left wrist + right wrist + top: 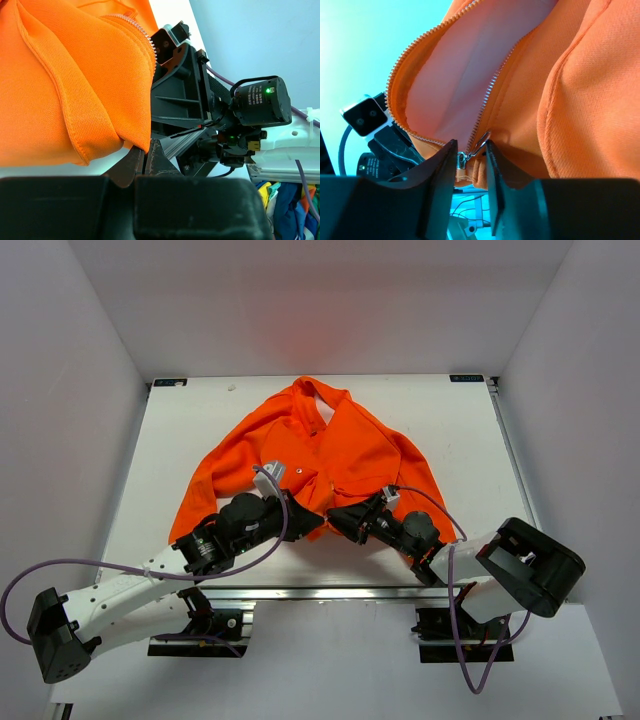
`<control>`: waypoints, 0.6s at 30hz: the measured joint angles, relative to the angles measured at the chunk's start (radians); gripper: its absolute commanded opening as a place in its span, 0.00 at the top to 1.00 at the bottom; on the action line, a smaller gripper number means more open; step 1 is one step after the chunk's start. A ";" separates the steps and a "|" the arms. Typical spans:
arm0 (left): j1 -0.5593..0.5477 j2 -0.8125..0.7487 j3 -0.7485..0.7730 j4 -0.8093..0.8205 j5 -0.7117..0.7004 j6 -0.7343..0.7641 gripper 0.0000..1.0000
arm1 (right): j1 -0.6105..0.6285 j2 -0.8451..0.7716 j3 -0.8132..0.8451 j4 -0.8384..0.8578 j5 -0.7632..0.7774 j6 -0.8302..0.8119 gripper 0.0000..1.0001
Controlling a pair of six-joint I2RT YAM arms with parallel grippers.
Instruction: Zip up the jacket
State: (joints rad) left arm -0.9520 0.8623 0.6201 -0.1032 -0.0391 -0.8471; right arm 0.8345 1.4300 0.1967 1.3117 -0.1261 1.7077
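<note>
The orange jacket (330, 440) lies spread on the white table (180, 440), collar at the far side and front open at the bottom, showing pale pink lining (465, 65). My left gripper (303, 521) sits at the near hem. In the left wrist view it (145, 152) is shut on a corner of orange fabric (75, 75) just below the zipper teeth (137, 30). My right gripper (336, 517) faces it from the right. In the right wrist view its jaws (470, 150) stand apart, with the metal zipper slider (462, 161) and its pull (481, 143) between them.
The two grippers are nearly touching at the hem; the right gripper's black body (190, 95) shows right of centre in the left wrist view. Purple cables (430, 502) loop over both arms. Grey walls enclose the table on three sides. A metal rail (330, 592) runs along the near edge.
</note>
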 measured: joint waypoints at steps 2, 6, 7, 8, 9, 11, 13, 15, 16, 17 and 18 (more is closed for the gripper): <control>0.000 0.000 0.000 0.003 0.001 0.000 1.00 | 0.000 0.002 0.000 0.000 0.000 0.003 0.79; 0.000 0.000 0.000 0.007 0.002 0.000 1.00 | 0.000 0.006 0.000 0.000 0.002 0.024 0.87; 0.000 0.000 0.000 0.006 0.005 0.000 1.00 | 0.000 0.006 0.000 0.000 0.002 0.028 0.88; 0.000 0.000 0.000 0.007 0.009 0.000 1.00 | 0.000 0.006 0.000 0.000 0.003 0.033 0.89; 0.000 0.000 0.000 0.007 0.013 0.000 1.00 | 0.000 0.006 0.000 0.000 0.002 0.037 0.91; 0.000 0.000 0.000 0.006 0.020 0.000 1.00 | 0.000 0.006 0.000 0.001 0.002 0.040 0.99; 0.000 0.000 0.000 0.006 0.023 0.001 1.00 | 0.000 0.006 0.000 0.001 0.002 0.043 1.00; 0.000 0.000 0.000 0.005 0.024 0.001 1.00 | 0.000 0.006 0.000 0.001 0.003 0.043 1.00; 0.000 0.000 0.000 0.005 0.024 0.001 1.00 | 0.000 0.006 0.000 0.001 0.003 0.042 1.00; 0.000 0.000 0.000 0.003 0.024 0.000 1.00 | 0.000 0.006 0.000 0.001 0.005 0.039 1.00; 0.000 0.000 0.000 0.000 0.024 0.000 1.00 | 0.000 0.006 0.000 0.001 0.008 0.035 1.00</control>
State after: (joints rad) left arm -0.9516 0.8623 0.6201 -0.1036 -0.0151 -0.8467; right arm 0.8345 1.4364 0.1967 1.3128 -0.1184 1.7432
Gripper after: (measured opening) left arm 0.038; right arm 0.015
